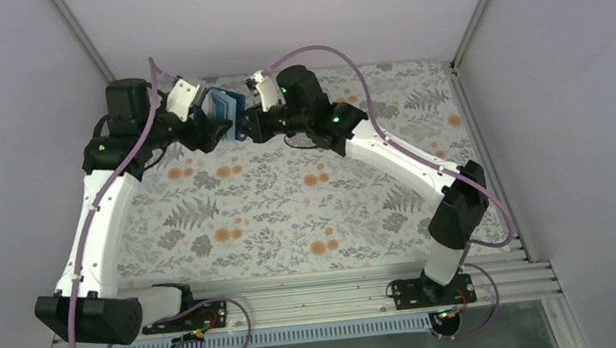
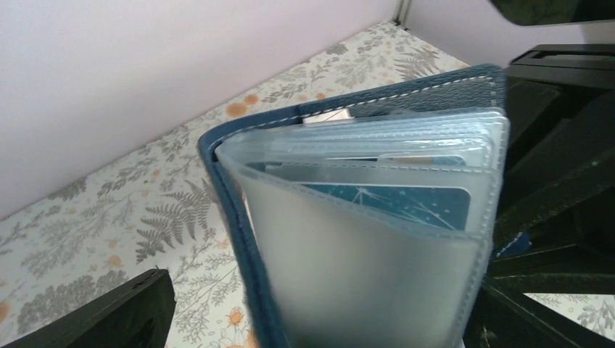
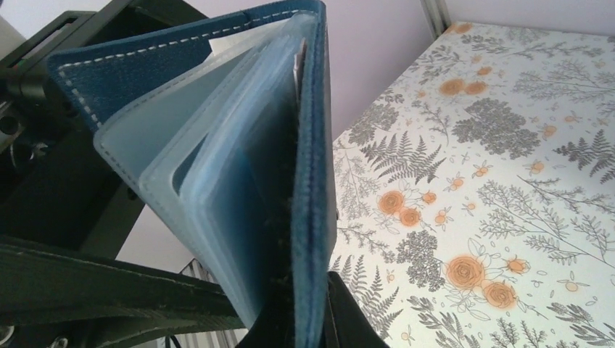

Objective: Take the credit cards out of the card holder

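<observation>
The card holder (image 1: 224, 109), navy with pale translucent pockets, is held upright in the air at the back of the table between both grippers. My right gripper (image 3: 312, 326) is shut on its navy cover (image 3: 308, 145), one finger on each side. In the left wrist view the holder (image 2: 225, 188) stands open. A teal-blue card with pale marks (image 2: 406, 203) sits in the front pocket, and a blue strip of another card (image 2: 406, 161) shows behind it. My left gripper (image 2: 319, 319) is open around the pockets, with a gap between its left finger (image 2: 123, 312) and the holder. No dark card shows.
A floral cloth (image 1: 290, 202) covers the table. White walls with metal posts (image 1: 476, 1) close the back and sides. A metal rail (image 1: 318, 298) with both arm bases runs along the near edge. The right arm's black gripper body (image 2: 566, 145) is close beside the holder.
</observation>
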Controlling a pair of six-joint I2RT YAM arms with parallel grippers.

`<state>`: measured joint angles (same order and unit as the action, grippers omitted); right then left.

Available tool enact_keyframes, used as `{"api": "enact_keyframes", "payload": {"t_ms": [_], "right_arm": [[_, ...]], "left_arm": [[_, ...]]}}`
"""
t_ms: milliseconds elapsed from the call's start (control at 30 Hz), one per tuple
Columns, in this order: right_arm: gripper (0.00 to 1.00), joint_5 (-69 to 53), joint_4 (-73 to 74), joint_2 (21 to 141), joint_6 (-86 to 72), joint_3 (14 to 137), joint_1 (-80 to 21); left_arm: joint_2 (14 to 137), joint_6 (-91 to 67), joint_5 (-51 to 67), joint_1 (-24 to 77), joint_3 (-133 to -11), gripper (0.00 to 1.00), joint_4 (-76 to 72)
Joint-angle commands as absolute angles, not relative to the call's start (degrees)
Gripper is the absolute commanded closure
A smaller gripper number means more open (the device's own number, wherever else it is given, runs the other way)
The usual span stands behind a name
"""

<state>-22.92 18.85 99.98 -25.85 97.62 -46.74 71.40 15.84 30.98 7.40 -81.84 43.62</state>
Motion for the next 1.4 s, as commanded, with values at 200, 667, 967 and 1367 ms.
{"api": "enact_keyframes", "payload": {"t_ms": [200, 667, 967, 1367], "right_arm": [[0.96, -32.01, 14.04, 94.77, -21.09, 95.51, -46.11], [0.96, -36.06, 13.38, 90.18, -15.63, 92.81, -45.53], [0.96, -37.54, 12.4, 90.29, -16.77, 92.52, -45.57], [0.96, -38.5, 11.86, 89.37, -16.83, 91.42, -45.62]], "left_arm": [[67.99, 20.55, 41.73, 7.12, -82.36, 0.31, 47.36], [64.8, 28.25, 46.41, 6.79, -86.44, 0.07, 55.97], [63.51, 20.46, 32.54, 6.76, -84.37, 0.04, 47.66], [64.74, 17.77, 34.38, 6.94, -83.62, 0.28, 43.68]]}}
